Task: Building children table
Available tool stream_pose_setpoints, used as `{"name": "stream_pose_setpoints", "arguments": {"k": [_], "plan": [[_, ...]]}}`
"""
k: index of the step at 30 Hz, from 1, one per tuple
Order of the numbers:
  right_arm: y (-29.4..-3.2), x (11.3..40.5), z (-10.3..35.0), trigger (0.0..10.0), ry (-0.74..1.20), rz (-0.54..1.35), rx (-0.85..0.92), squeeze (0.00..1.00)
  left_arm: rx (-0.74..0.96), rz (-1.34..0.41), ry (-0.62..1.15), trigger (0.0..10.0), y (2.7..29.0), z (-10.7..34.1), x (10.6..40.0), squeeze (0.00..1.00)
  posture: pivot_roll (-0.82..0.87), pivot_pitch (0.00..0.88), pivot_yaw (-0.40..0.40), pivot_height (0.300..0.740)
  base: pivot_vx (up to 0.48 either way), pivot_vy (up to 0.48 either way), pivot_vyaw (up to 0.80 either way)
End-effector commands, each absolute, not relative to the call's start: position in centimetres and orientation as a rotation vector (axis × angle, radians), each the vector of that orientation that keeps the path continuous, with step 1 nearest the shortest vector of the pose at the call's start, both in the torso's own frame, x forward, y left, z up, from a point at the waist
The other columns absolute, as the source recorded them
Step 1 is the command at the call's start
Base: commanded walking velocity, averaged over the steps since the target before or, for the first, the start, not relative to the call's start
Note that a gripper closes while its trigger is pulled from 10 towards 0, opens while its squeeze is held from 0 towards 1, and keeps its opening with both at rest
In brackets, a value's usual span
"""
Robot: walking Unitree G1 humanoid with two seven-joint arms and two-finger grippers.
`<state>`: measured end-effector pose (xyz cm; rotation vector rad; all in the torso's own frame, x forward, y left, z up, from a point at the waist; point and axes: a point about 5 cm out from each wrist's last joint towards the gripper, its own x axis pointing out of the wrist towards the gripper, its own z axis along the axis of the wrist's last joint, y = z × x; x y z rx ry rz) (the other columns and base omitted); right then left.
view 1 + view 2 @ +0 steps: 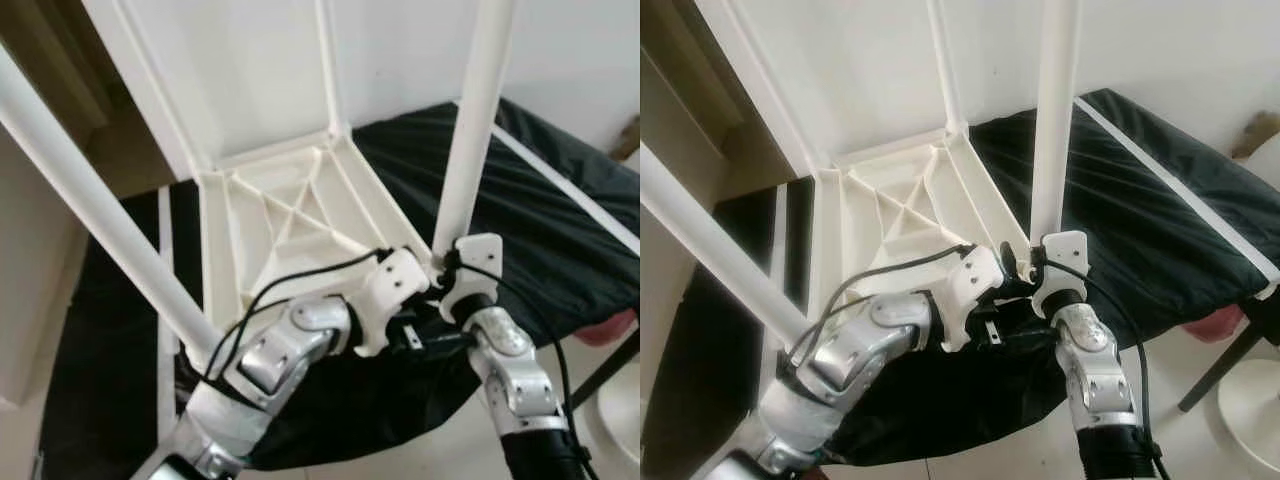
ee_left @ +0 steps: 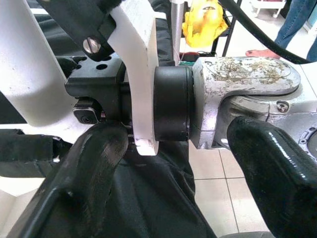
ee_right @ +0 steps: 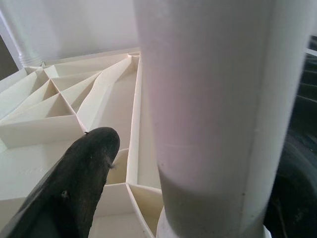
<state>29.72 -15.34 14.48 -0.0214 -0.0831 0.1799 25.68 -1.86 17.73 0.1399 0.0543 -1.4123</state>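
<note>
The white children's table [image 1: 290, 215] lies upside down on a black cloth, its ribbed underside facing up. Four white legs stand in its corners: one at the near right [image 1: 475, 120], one at the near left [image 1: 90, 200], two at the far corners [image 1: 328, 60]. My right gripper [image 1: 452, 268] is at the foot of the near right leg [image 3: 213, 124]. One black finger [image 3: 74, 198] stands a little off the leg, and the other is hidden behind it. My left gripper [image 2: 183, 168] is open just beside my right wrist [image 2: 242, 84], at the table's near edge.
The black cloth [image 1: 540, 210] covers a table, with white strips on top. A wall rises behind the table, wooden furniture [image 1: 60, 90] to the left. On the tiled floor to the right sit a red object [image 1: 612, 325] and a white round base [image 1: 1250, 400]. A person's legs [image 2: 297, 25] stand beyond.
</note>
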Motion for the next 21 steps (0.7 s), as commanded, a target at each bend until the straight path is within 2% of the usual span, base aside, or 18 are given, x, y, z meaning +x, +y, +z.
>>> {"name": "stream_pose_setpoints", "arguments": {"k": [1, 8, 14, 18, 21], "plan": [[-13.2, 29.7, 14.3, 10.0, -0.07, 0.28, -0.018, 0.0, 0.134, -1.632, 0.024, 10.0, -2.7, 18.5, 24.4, 0.0, -0.05, 0.0, 0.168, 0.74, 0.0, 0.0, 0.0], [-14.5, 29.5, 14.6, 10.0, -0.086, 0.275, -0.039, 0.0, 0.065, -1.554, 0.023, 10.0, -2.5, 18.4, 24.6, 0.0, -0.05, 0.021, 0.096, 0.74, 0.0, 0.0, 0.0], [-16.3, 30.0, 15.4, 10.0, -0.115, 0.296, -0.095, 0.0, 0.079, -1.452, -0.014, 10.0, -1.4, 18.7, 26.1, 0.0, -0.06, 0.001, 0.09, 0.74, 0.0, 0.0, 0.0], [-16.7, 30.1, 15.6, 10.0, -0.12, 0.32, -0.107, 0.0, 0.082, -1.432, -0.026, 10.0, -1.1, 18.8, 26.5, 0.0, -0.06, 0.0, 0.095, 0.74, 0.0, 0.0, 0.0], [-17.6, 30.6, 15.7, 10.0, -0.11, 0.387, -0.167, 0.0, 0.103, -1.354, -0.067, 10.0, 0.1, 18.8, 27.5, 0.0, -0.07, 0.0, 0.097, 0.74, 0.0, 0.0, 0.0]]}}
